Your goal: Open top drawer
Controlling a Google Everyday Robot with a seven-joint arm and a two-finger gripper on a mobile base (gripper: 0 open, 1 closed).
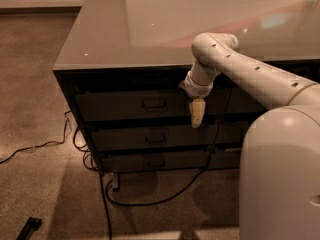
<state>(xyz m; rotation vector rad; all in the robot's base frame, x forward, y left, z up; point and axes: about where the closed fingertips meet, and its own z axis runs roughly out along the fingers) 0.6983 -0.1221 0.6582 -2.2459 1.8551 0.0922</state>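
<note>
Dark grey-brown, the top drawer (115,105) sits just under the glossy countertop (150,29), its front about level with the two shallower drawers (125,139) below. The gripper (197,119) hangs point-down in front of that drawer – just right of its small pull handle (154,104), not on it – with its tan fingers spread wide, holding nothing. Black cables (150,200) trail across the floor.
</note>
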